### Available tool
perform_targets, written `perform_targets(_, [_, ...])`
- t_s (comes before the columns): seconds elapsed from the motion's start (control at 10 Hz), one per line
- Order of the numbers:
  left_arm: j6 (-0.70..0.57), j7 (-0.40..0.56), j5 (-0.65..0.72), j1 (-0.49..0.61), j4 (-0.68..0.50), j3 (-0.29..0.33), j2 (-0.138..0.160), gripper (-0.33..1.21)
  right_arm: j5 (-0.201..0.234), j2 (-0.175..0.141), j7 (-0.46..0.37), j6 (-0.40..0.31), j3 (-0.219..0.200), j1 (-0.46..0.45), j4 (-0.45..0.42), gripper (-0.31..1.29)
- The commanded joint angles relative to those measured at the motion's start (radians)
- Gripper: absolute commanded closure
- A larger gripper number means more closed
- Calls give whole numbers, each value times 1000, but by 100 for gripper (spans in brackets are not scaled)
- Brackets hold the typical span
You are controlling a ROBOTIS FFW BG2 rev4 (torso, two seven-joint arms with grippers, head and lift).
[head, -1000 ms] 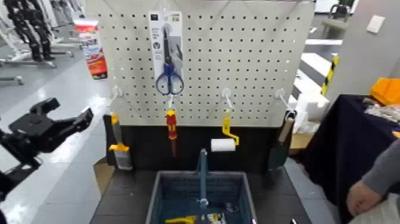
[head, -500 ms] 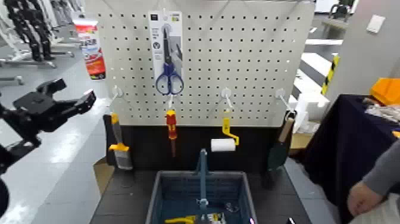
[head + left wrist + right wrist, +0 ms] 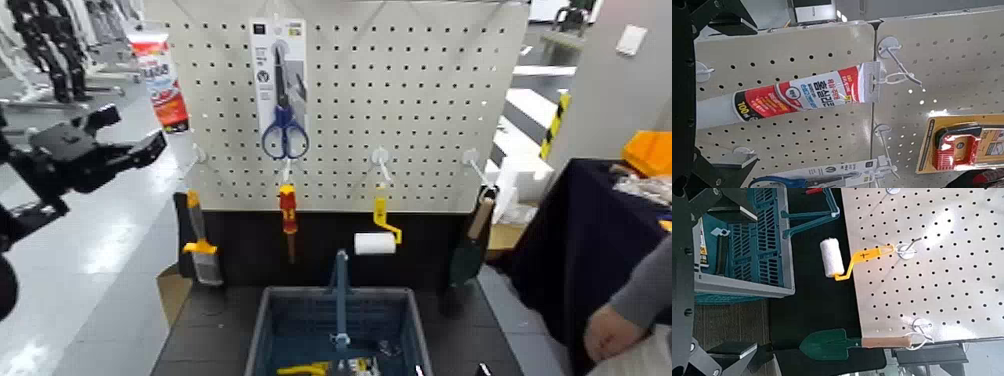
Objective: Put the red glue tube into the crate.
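"Head view, go. Left gripper [image 3: 132, 133]?"
"Beside the pegboard [image 3: 430, 110], jaws spread, nothing in them. Red glue tube [image 3: 164, 90] up at its 1 o'clock, hanging at the board's edge. Long axis near upright, about 11 to 5."
"Crate [image 3: 392, 294]?"
"Down at 4 o'clock from gripper. Near end cut off by the frame. Tube's pale nozzle: hard to make out against the floor glare."
"Nearer arm?"
"Left, easily. Right gripper not identifiable here."
"Left wrist view?"
"Fingers well apart, tube ahead across the gap, hook [image 3: 899, 66] at its tabbed end. No grip, contact can't be confirmed. Pale end partly lost behind the gripper's dark body. My guess: jaws need to come in around the tube, then ease it off the hook; tab could snag."
"Right wrist view?"
"Right gripper [image 3: 731, 280] parked by the crate, released, empty. Crate partly covered by gripper parts, contents mostly hidden. Tube out of shot. Next."
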Motion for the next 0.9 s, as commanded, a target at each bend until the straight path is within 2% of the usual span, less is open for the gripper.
perform_targets(0.1, [3,-43,7,-78,82,-24,39,17,-8,-3,5,2,5,-9,5,16])
perform_targets(0.3, [5,-78,15,-138,143,-61,69,17,-14,-6,18,2,6,-16,10,16])
perform_targets(0.6, [-2,-110,36,-200,232,-109,97,23,-20,-6,33,2,3,-23,17,16])
perform_targets(0.7, [2,-120,40,-214,248,-121,105,35,-23,-3,39,2,2,-26,22,16])
perform_targets(0.9, [14,-143,53,-239,281,-133,115,71,-23,10,62,3,-8,-28,28,17])
